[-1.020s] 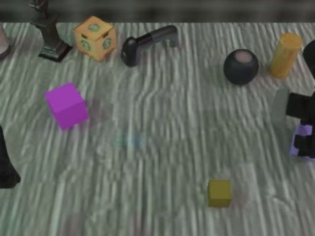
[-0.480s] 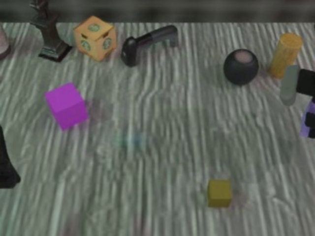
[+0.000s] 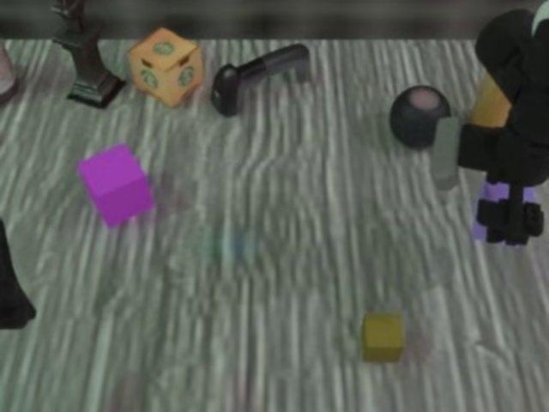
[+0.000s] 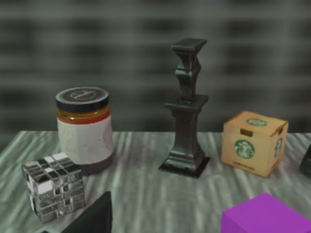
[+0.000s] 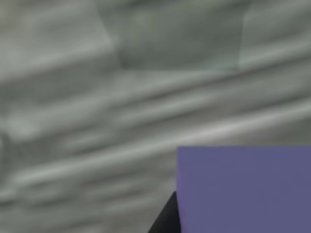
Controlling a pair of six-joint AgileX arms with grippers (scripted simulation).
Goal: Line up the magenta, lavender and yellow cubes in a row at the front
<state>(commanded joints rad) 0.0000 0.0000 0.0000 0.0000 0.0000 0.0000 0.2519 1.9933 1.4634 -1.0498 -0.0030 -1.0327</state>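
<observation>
The table (image 3: 283, 283), a pale green-grey surface with wavy streaks, fills the top view, with a dark blurred wall behind it. My right arm reaches in over the right side, and the right gripper (image 3: 508, 219) is clenched on the lavender cube (image 3: 506, 196), held off the surface near the right edge. The left gripper (image 3: 10, 292) sits parked at the left edge; whether it is released or clenched cannot be told. The magenta cube (image 3: 116, 183) rests at mid-left. Along the back stand a dark statuette (image 4: 187, 109), a lidded jar (image 4: 83, 128) whose contents cannot be made out, an orange cube with green marks (image 3: 165, 66), a yellow-orange cylinder (image 3: 491, 101), a dark sphere (image 3: 419, 116) and a mirrored puzzle cube (image 4: 53, 187). The yellow cube (image 3: 382, 336) lies near the front, right of centre
</observation>
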